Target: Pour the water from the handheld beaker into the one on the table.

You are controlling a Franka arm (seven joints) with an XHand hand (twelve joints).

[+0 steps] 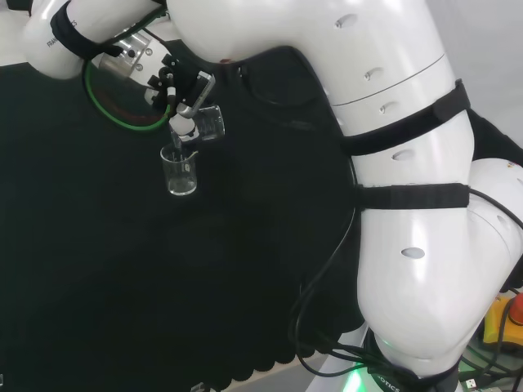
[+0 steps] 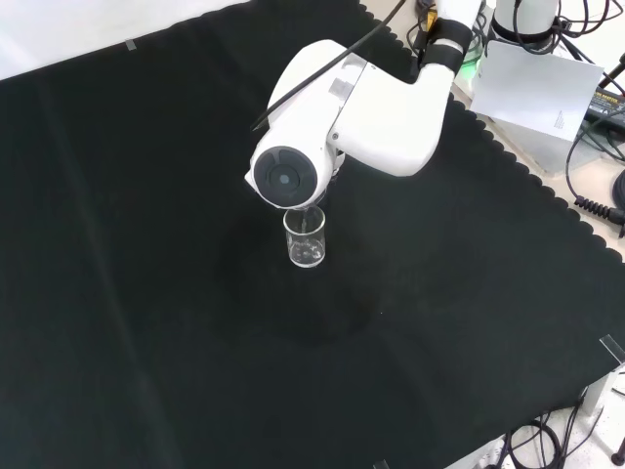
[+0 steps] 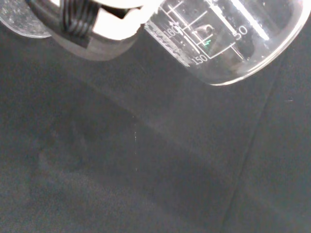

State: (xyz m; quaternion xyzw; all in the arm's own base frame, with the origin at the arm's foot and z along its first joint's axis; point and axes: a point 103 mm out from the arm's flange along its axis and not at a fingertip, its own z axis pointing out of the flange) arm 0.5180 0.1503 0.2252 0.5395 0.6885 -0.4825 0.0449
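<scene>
A clear glass beaker (image 1: 180,171) stands upright on the black cloth, seen in the front view as the beaker (image 2: 305,237) just below the arm's round grey cap. The hand (image 1: 176,90) is above it in the head view, fingers curled round a second clear beaker (image 1: 209,122) that is tipped over with its mouth toward the standing one. In the wrist view the held beaker (image 3: 228,39) lies close and large, its printed scale showing, with a dark finger (image 3: 82,29) beside it. Whether water is running I cannot tell.
A green cable ring (image 1: 122,110) loops around the arm's silver wrist in the head view. The arm's white links (image 1: 409,163) stand at the right. The cloth's scalloped edge (image 2: 547,195) and cables sit at the front view's right.
</scene>
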